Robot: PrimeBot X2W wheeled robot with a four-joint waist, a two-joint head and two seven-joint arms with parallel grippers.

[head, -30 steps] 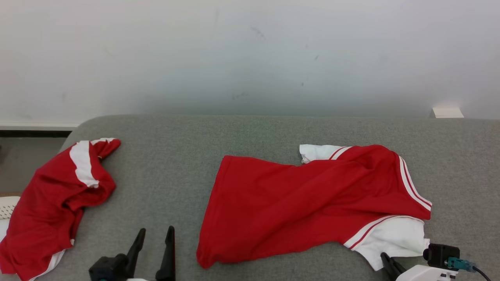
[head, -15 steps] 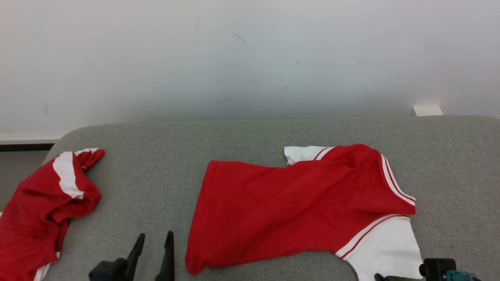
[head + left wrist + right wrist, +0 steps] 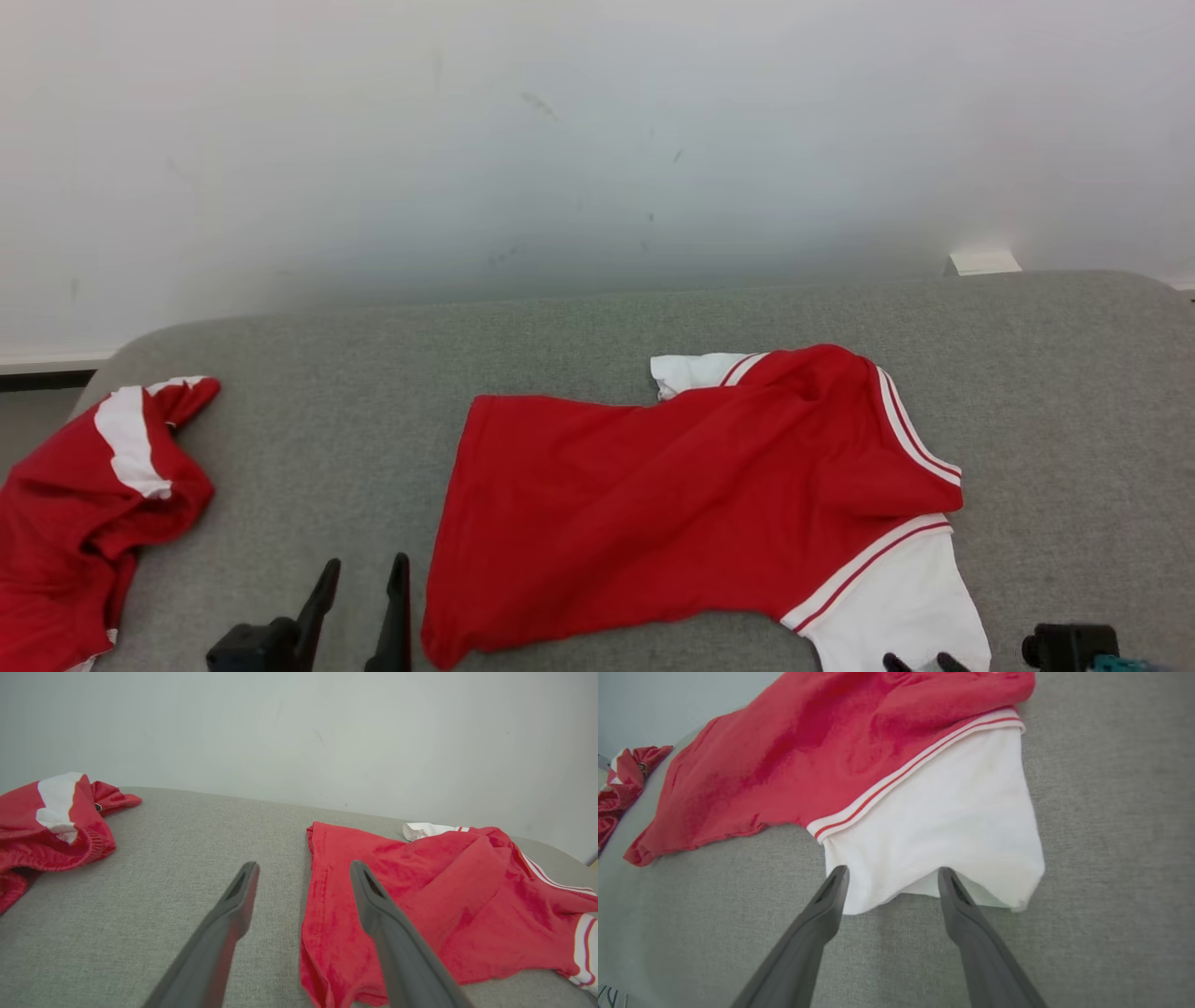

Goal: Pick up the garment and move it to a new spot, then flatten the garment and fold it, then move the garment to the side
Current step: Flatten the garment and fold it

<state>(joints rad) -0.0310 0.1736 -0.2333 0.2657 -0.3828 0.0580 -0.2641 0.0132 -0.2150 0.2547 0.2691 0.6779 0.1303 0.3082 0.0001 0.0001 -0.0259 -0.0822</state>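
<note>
A red-and-white garment (image 3: pixel 672 504) lies rumpled mid-frame on the grey bench (image 3: pixel 373 373). Both claws are spread and empty: the left claw (image 3: pixel 366 562) at lower left beside its hem, the right claw (image 3: pixel 893 871) at the edge of the white sleeve (image 3: pixel 943 812). Flattening seems in hand. The next move calls for pinching the edges and pulling them taut.

Soft, even, bright light; sharp focus, wide-angle edges bowed.
</note>
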